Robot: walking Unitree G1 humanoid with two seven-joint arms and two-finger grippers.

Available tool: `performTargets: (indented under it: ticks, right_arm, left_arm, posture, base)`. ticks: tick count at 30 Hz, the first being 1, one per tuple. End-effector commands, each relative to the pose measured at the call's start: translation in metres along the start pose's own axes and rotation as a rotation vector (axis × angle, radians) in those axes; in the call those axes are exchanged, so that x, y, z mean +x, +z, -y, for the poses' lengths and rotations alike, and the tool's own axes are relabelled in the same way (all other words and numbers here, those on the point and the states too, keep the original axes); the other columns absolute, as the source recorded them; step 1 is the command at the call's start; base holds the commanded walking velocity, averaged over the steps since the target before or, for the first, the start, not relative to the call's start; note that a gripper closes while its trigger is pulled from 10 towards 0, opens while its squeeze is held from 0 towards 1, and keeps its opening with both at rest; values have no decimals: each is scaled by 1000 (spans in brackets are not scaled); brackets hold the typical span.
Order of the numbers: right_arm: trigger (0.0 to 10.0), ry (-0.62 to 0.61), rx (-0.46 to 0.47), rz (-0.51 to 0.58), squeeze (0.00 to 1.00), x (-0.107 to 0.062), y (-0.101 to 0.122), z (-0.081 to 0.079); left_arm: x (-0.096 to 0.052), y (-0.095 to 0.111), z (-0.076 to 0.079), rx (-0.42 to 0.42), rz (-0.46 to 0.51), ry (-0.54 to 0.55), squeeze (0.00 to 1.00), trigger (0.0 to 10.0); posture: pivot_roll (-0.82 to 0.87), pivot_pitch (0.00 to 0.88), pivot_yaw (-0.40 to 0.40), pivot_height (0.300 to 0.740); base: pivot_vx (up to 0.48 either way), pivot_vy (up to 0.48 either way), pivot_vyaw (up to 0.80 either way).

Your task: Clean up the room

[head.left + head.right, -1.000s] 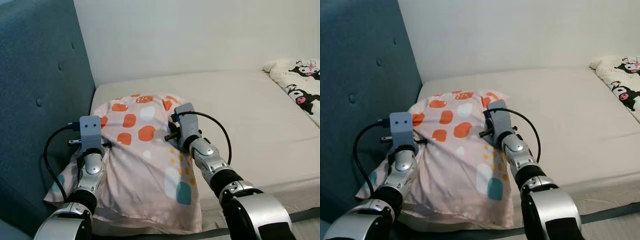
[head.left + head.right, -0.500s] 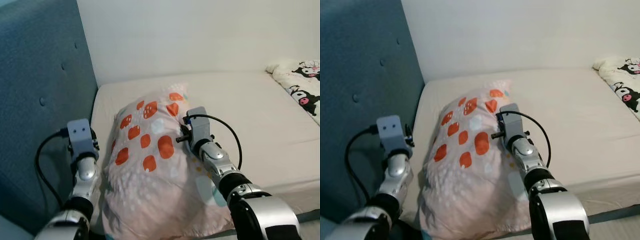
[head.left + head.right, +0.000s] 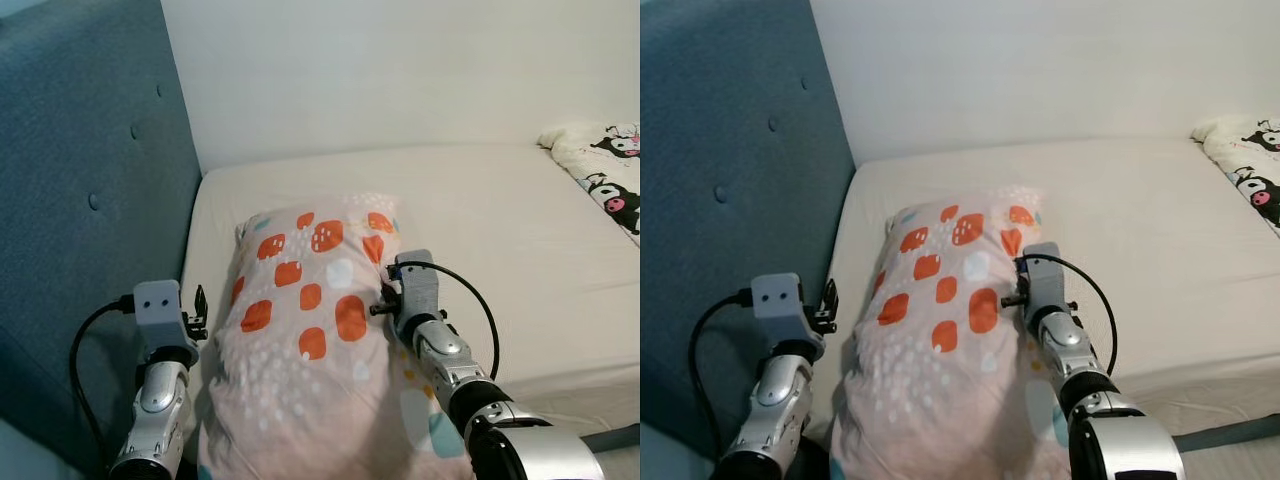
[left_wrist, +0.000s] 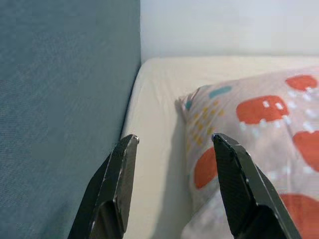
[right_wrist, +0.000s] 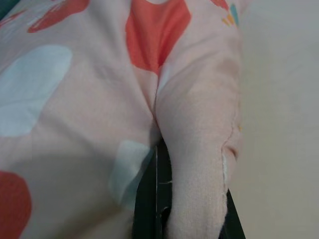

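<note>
A plain white wall (image 3: 400,70) backs the scene, with a teal tufted headboard (image 3: 80,200) down the robot's left side. The bed (image 3: 500,220), bare under a cream sheet, takes up most of the view, and a cartoon-print quilt (image 3: 605,180) is cut off at its far right edge.

The pillow (image 3: 320,330), pink with orange and pale blue patches, lies lengthwise near the headboard. A second ago it lay flat and wide with both arms resting on it; now it is bunched up and raised along its right edge, and its near end runs out of frame. That suggests it is being hauled toward its place at the head of the bed, with the placing not yet done.

The right claw (image 5: 164,199) is pinched closed on a fold of the pillow's edge, its black fingers mostly buried in fabric. The left claw (image 4: 172,164) has let go and pulled back: it hangs open and empty just beside the pillow, over the strip of sheet between pillow and headboard.

How much of the pillow the right claw has gathered is hard to make out.
</note>
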State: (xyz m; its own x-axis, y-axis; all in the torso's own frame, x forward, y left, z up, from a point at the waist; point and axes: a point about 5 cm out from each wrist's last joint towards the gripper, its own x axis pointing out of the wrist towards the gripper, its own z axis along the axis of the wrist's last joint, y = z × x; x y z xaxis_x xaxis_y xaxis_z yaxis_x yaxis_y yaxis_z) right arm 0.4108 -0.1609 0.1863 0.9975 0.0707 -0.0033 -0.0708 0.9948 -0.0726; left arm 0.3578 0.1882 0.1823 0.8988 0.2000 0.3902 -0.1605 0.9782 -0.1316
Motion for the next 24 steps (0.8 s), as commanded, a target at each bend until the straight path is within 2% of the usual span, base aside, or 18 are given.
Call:
performTargets:
  ticks: [1,3,7,9,11,14,21,22,24]
  right_arm:
    - [10000,-68,64,-53,0,-4,-14,10]
    - [10000,-68,64,-53,0,-4,-14,10]
    - [10000,-153,170,-68,0,-6,-14,28]
    - [10000,-153,170,-68,0,-6,-14,28]
    - [10000,-179,202,-62,0,-6,-8,37]
    - [10000,-195,202,-43,0,-5,2,46]
    - [10000,-207,206,-32,0,-4,7,50]
    - [10000,-205,210,-35,365,-4,5,49]
    - [10000,-204,214,-37,365,-4,4,48]
  left_arm:
    - [-12,-8,4,-25,-66,-22,0,10000]
    - [-12,-8,4,-25,-66,-22,0,10000]
    - [-23,-2,13,-52,-80,-96,0,10000]
    - [-23,-2,13,-52,-80,-96,0,10000]
    - [-26,1,13,-53,-80,-100,0,10000]
    - [-28,4,14,-54,-82,-102,0,10000]
    - [-33,8,18,-73,-112,-121,0,10000]
    - [-34,9,20,-79,-115,-144,0,10000]
    - [-35,9,22,-84,-118,-161,0,10000]
  posture:
    - [160,345,3,594]
    - [160,345,3,594]
    - [174,345,-1,594]
    - [174,345,-1,594]
    - [181,344,-6,594]
    - [183,344,-7,594]
    - [175,340,-10,594]
    - [175,339,-8,594]
    - [175,339,-8,594]
  base:
    - [0,0,0]
    - [0,0,0]
    - [0,0,0]
    - [0,0,0]
    - [0,0,0]
    - [0,0,0]
    - [0,0,0]
    - [0,0,0]
    - [0,0,0]
